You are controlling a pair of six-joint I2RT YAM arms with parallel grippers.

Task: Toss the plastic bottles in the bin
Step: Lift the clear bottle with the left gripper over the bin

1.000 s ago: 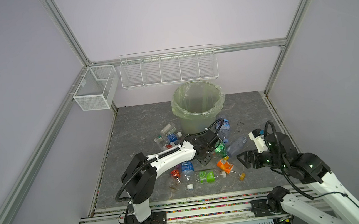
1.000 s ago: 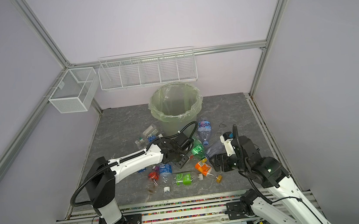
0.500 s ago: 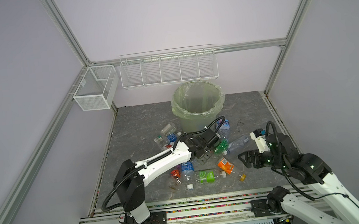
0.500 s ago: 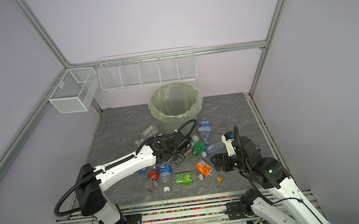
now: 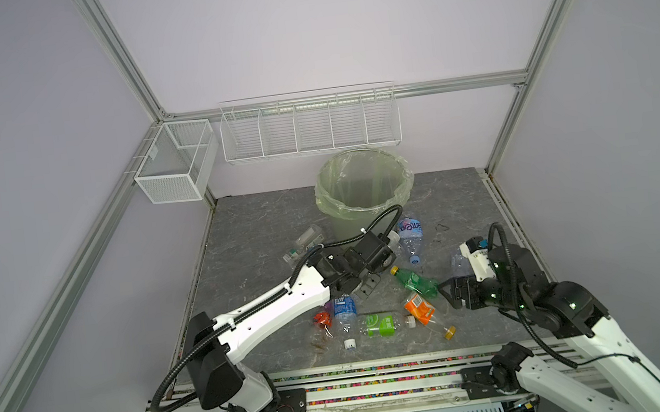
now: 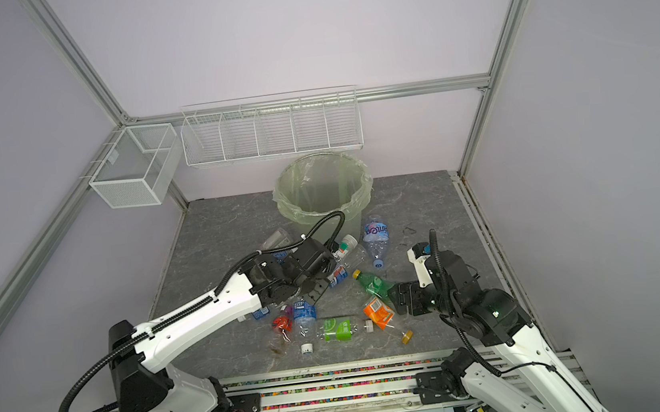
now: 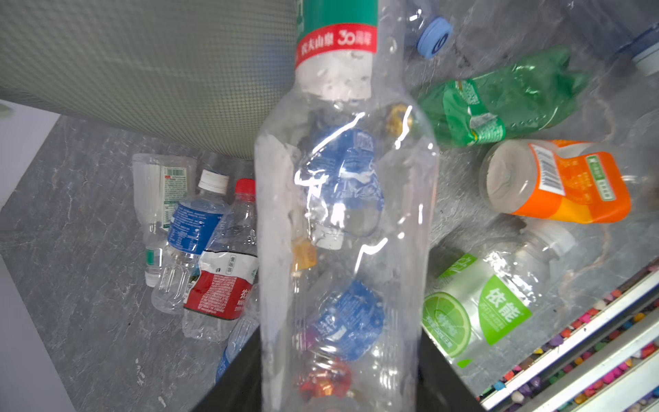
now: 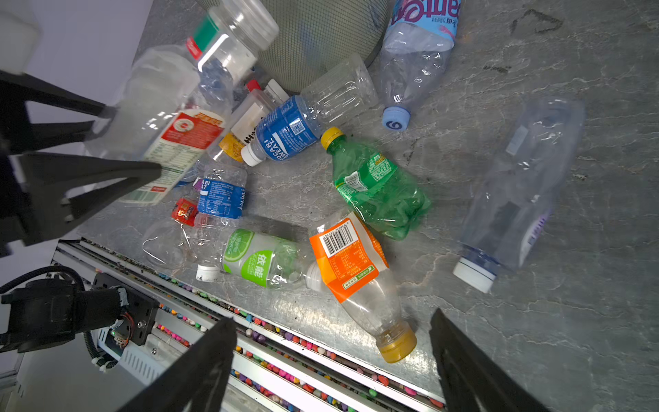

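Pale lilac walls and an aluminium frame enclose a grey marbled bench [image 5: 260, 231]. In both top views we see the bin [image 5: 343, 226] standing at the back and the plastic bottles [image 5: 380, 323] strewn just in front of it. The left arm reaches low across the middle, its left hand [image 5: 370, 284] near the bin's foot. The right arm is folded, its right hand [image 5: 450, 292] just beside the green bottle [image 5: 416, 283]. From the left wrist we find a clear bottle [image 7: 342, 232] clamped between the dark fingers [image 7: 231, 381], with other bottles showing through it. From the right wrist, the right hand's fingers [image 8: 199, 367] stand wide apart, holding nothing, above the orange-labelled bottle [image 8: 349, 257].
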